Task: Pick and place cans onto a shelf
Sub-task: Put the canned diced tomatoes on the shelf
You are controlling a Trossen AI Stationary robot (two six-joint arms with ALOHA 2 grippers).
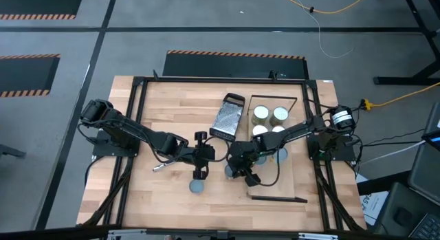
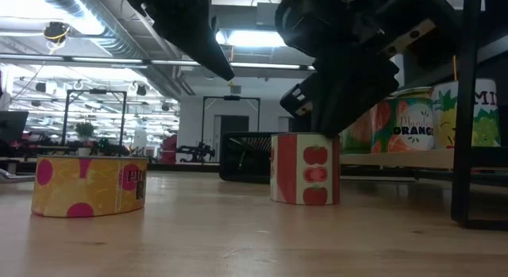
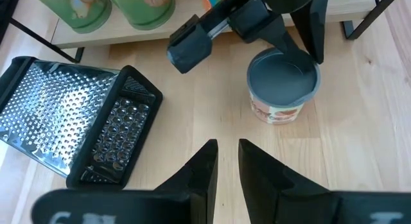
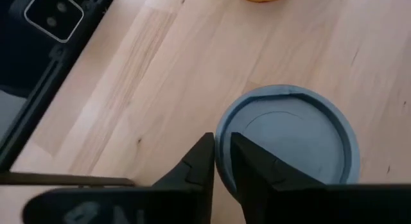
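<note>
Pale-blue lid up, the short can (image 4: 287, 137) stands upright on the counter (image 1: 158, 192), low in the middle of the high view. The right end effector (image 4: 221, 161) sits right at its rim, fingers close together with only a thin gap, one finger at the can's edge; I cannot tell if it pinches. The left end effector (image 3: 226, 166), nearly pressed together and holding nothing, waits beside it. The shelf (image 1: 292, 171) lies to the right. The low view shows the red tomato label.
</note>
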